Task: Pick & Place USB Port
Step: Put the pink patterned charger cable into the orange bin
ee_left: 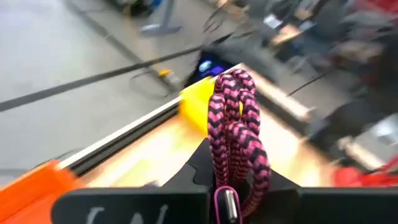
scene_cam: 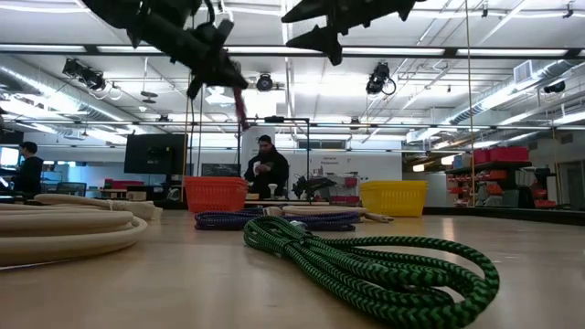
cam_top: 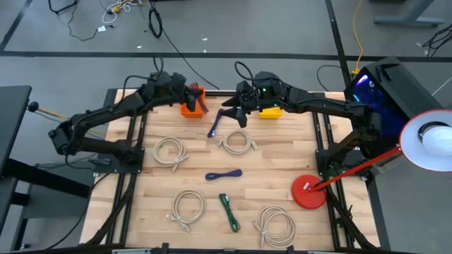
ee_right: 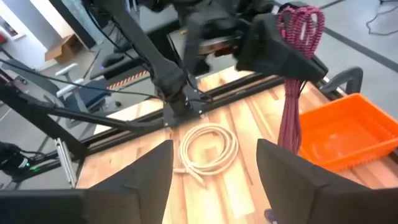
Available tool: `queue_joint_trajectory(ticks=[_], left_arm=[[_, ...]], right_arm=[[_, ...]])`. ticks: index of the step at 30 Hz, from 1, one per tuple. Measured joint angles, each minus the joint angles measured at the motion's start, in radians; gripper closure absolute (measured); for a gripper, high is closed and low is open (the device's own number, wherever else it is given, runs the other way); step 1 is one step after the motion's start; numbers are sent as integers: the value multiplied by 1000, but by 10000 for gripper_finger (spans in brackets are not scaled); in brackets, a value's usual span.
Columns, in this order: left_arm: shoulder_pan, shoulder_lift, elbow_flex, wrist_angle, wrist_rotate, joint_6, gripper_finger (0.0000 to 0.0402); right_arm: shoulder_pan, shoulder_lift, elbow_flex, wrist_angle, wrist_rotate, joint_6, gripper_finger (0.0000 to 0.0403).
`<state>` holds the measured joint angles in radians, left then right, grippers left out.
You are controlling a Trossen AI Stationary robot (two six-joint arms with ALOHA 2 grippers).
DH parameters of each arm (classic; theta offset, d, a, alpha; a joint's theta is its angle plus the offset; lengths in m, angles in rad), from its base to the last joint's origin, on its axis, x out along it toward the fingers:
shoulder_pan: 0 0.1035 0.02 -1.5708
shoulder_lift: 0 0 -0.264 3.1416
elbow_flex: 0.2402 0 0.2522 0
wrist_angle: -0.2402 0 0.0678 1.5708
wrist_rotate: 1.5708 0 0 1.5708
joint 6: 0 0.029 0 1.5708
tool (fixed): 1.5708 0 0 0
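Note:
A pink-and-black braided cable (cam_top: 203, 101), folded into a bundle, is held in my left gripper (cam_top: 195, 96) above the orange bin (cam_top: 189, 109) at the table's far edge. It also shows in the right wrist view (ee_right: 290, 118) and the low view (scene_cam: 242, 108). My right gripper (cam_top: 230, 113) is open and empty, up in the air between the orange bin and the yellow bin (cam_top: 270, 110). It is above a purple cable (cam_top: 215, 128) that lies on the table. My left gripper pinches the folded pink bundle between its two fingers near its upper end (ee_left: 231, 168), several strands together. The fingers lie across the bundle. A short looped end (ee_right: 302, 17) stands above the fingers. The rest hangs slack below them (ee_right: 287, 134), clear of the table and beside the orange bin.
On the table lie several coiled white cables (cam_top: 171, 152), a blue cable (cam_top: 224, 174) at the middle and a green cable (cam_top: 229, 212) near the front. A red lamp base (cam_top: 308, 192) stands at the right. People stand in the room beyond (scene_cam: 266, 167).

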<state>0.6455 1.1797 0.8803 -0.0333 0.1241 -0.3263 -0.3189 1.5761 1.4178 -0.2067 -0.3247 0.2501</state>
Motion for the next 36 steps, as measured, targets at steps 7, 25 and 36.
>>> queue_joint_trajectory(ticks=[7,25,36], left_arm=[[125,0,0,-26,-35,64,386],[252,268,-1,-26,29,134,387],[280,394,0,-17,11,102,381]], right_arm=[[69,3,0,0,23,2,185],[191,4,0,-26,114,29,193],[211,4,0,-51,160,29,193]])
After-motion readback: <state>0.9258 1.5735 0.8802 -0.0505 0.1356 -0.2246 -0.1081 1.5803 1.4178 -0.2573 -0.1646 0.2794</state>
